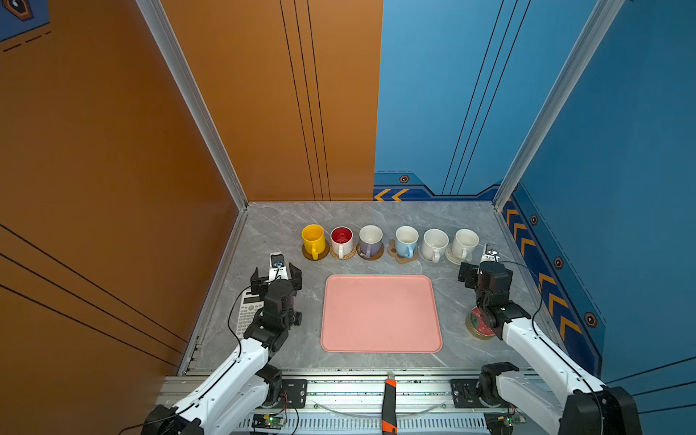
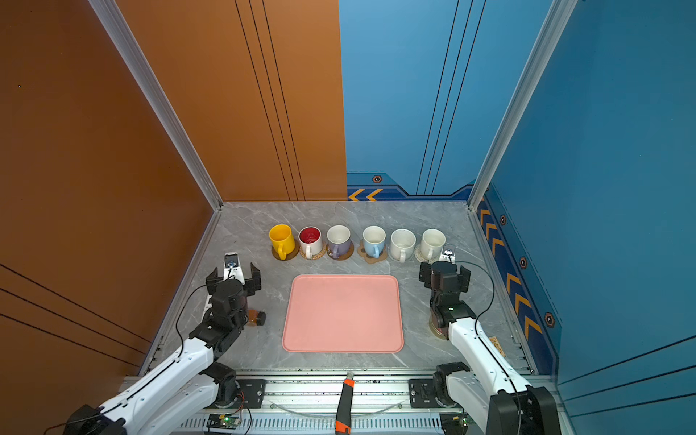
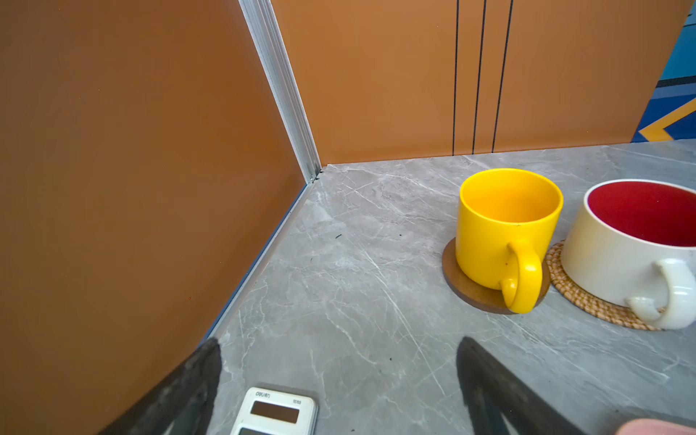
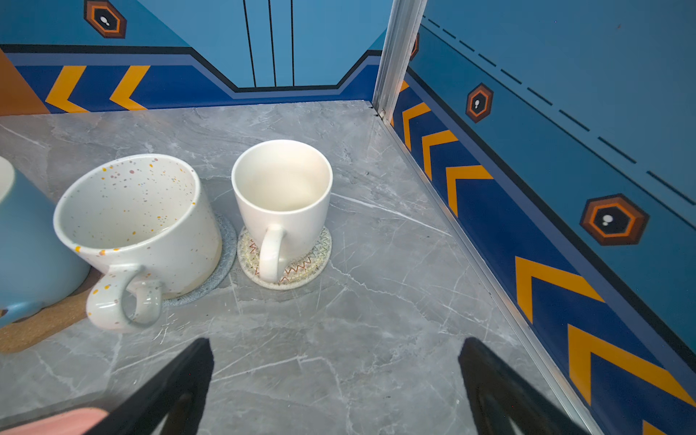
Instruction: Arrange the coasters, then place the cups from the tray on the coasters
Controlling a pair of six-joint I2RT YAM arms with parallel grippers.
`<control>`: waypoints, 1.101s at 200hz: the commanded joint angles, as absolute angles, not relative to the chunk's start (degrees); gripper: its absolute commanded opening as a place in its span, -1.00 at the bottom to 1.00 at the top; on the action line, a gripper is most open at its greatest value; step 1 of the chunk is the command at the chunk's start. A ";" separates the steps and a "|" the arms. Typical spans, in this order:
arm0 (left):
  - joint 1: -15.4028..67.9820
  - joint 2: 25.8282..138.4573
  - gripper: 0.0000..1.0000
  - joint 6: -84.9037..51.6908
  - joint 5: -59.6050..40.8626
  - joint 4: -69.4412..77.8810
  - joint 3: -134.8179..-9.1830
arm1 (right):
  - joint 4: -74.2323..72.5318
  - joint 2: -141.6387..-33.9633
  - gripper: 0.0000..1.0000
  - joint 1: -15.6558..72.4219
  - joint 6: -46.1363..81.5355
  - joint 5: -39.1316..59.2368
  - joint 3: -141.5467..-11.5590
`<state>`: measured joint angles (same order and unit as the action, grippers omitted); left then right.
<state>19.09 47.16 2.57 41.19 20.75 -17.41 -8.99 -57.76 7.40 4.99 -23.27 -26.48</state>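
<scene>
Several cups stand in a row at the back, each on its own coaster: yellow cup (image 1: 313, 239) on a brown disc (image 3: 457, 280), red-lined white cup (image 1: 342, 241) on rattan (image 3: 576, 297), lilac cup (image 1: 370, 241), light blue cup (image 1: 406, 241) on the paw coaster (image 1: 405, 259), speckled cup (image 4: 139, 222) on grey-blue weave (image 4: 226, 260), cream cup (image 4: 282, 196) on cream weave (image 4: 301, 269). The pink tray (image 1: 380, 314) lies bare in the middle. My left gripper (image 1: 277, 277) (image 3: 339, 342) hangs open left of the tray. My right gripper (image 2: 445, 277) (image 4: 336, 341) hangs open right of it, near the cream cup.
A white calculator (image 3: 275, 412) lies under my left arm by the left wall. A red-and-gold tin (image 1: 478, 324) sits beneath my right arm. A small brown bottle (image 2: 258, 317) lies left of the tray. An orange-handled tool (image 1: 389, 406) rests on the front rail.
</scene>
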 commanded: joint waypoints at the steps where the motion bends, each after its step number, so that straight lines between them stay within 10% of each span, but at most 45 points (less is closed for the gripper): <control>1: 15.90 48.02 0.96 1.64 36.95 26.73 -15.90 | -15.23 -61.34 1.00 6.17 3.50 -20.75 -25.39; 220: 6.90 82.93 0.96 2.54 20.49 58.11 -16.50 | -37.98 -80.56 1.00 0.41 4.21 -7.56 -24.73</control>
<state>7.70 79.96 2.98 23.75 48.64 -16.91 -31.51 -82.02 1.54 1.93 -11.88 -27.38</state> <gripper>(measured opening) 0.978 0.999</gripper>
